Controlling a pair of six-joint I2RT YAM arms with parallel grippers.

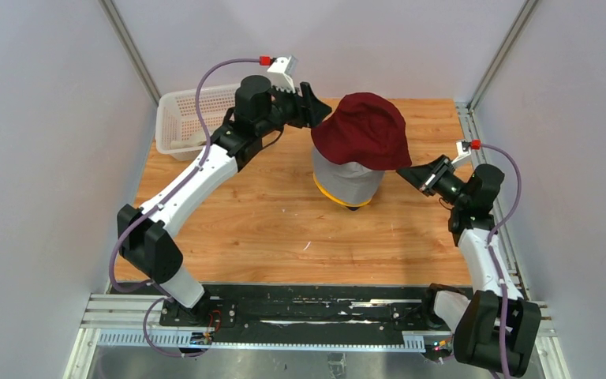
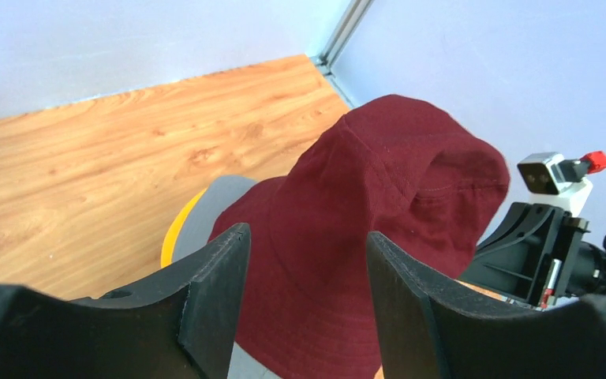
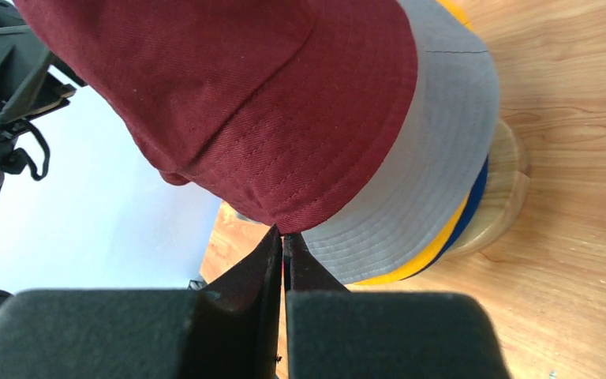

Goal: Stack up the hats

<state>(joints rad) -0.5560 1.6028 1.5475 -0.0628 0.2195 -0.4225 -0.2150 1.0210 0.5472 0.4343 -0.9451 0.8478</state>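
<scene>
A dark red hat [image 1: 361,126] sits tilted on top of a stack, over a grey hat [image 1: 347,180] and a yellow hat [image 1: 327,193]. The right wrist view shows the dark red hat [image 3: 245,95], the grey hat [image 3: 434,158], the yellow hat [image 3: 410,268] and a navy hat's brim [image 3: 473,201] beneath. My right gripper [image 3: 282,234] is shut on the red hat's brim edge, at the stack's right [image 1: 404,172]. My left gripper [image 1: 316,106] stands open just left of the red hat [image 2: 379,189]. Its fingers [image 2: 308,237] are apart, with nothing between them.
The stack rests on a round wooden stand [image 3: 505,189] in the middle of the wooden table [image 1: 268,229]. A white perforated basket [image 1: 185,118] stands at the back left, behind my left arm. Pale walls close in both sides and the back.
</scene>
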